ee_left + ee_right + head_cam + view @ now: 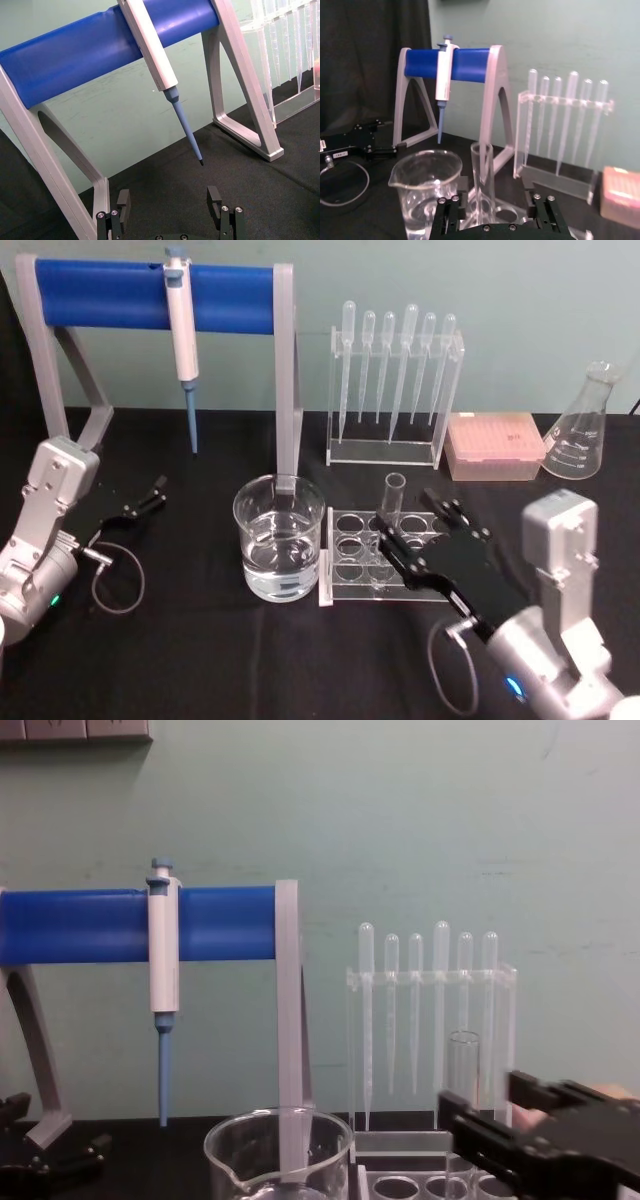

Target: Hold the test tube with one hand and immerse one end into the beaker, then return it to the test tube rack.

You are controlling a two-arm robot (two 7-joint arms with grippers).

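Black table [200,660] under beaker [279,538], racks.

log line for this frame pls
phase: release | right gripper: open, straddling test tube upright in rack | beaker: left of rack | left gripper: open, idle

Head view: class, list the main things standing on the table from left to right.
Pipettor on its blue stand → beaker → test tube → pink box → flask.
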